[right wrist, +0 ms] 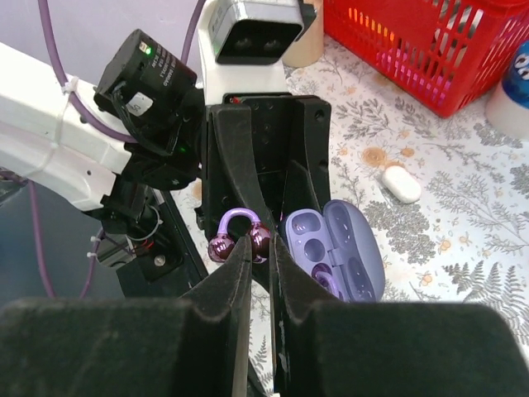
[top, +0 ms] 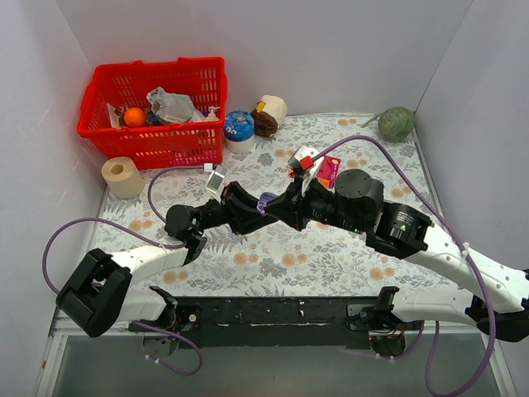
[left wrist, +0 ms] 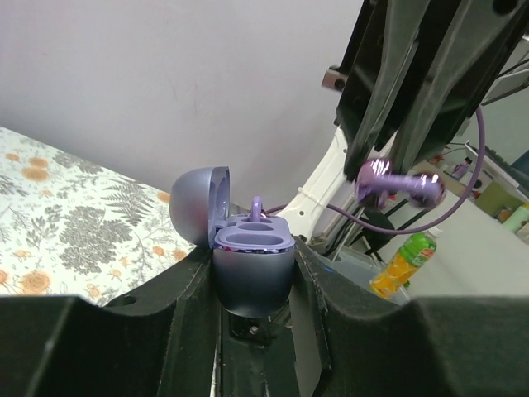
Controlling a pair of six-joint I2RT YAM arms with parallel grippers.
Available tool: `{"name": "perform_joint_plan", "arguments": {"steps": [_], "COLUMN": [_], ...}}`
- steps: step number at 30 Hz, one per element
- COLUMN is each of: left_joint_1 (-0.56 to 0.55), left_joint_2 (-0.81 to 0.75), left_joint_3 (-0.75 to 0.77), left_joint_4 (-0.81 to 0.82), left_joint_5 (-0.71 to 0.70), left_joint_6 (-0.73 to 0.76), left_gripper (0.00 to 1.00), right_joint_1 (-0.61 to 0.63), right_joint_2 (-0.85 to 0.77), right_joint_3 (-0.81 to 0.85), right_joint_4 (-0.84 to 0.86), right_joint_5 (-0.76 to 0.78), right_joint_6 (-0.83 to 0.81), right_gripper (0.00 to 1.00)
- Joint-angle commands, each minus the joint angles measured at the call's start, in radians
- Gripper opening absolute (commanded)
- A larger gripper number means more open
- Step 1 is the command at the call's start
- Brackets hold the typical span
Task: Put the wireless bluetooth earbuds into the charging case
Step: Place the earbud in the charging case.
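My left gripper [left wrist: 252, 256] is shut on the purple charging case [left wrist: 252, 269] and holds it upright above the table with its lid open to the left. One purple earbud [left wrist: 256, 208] sits in a slot of the case, and the slot nearer the camera looks empty. My right gripper [right wrist: 260, 246] is shut on a second purple earbud [right wrist: 240, 236], a clip-shaped one, held just beside the case [right wrist: 335, 256]. In the top view both grippers meet mid-table at the case [top: 266, 201]. The white earbuds are not visible.
A small white oval object [right wrist: 401, 184] lies on the floral cloth behind the case. A red basket [top: 157, 107] stands back left, with a paper roll [top: 122, 176] beside it. A blue-lidded tub [top: 239, 128], a pink packet [top: 328, 171] and a green ball [top: 397, 124] stand to the right of the basket.
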Motion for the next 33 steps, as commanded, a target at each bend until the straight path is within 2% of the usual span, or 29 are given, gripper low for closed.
{"name": "perform_joint_plan", "arguments": {"steps": [1,25,33], "left_joint_1": [-0.003,-0.008,-0.011], "left_joint_2": [0.000,-0.031,-0.051], "left_joint_3": [0.015,0.011,-0.025], "left_joint_4": [0.372,0.392,0.355], "left_joint_5": [0.012,0.022,-0.035], "left_joint_6": [-0.092,-0.140,-0.147], "left_gripper": [0.00,0.00,0.00], "right_joint_1": [-0.018,-0.058,-0.075], "right_joint_2": [-0.022,0.025,0.005], "right_joint_3": [-0.041,-0.049,-0.076], "right_joint_4": [0.132,0.049,0.054], "right_joint_5": [-0.044,0.028,0.034], "right_joint_6": [0.031,-0.003,0.049], "right_gripper": [0.01,0.01,0.01]}}
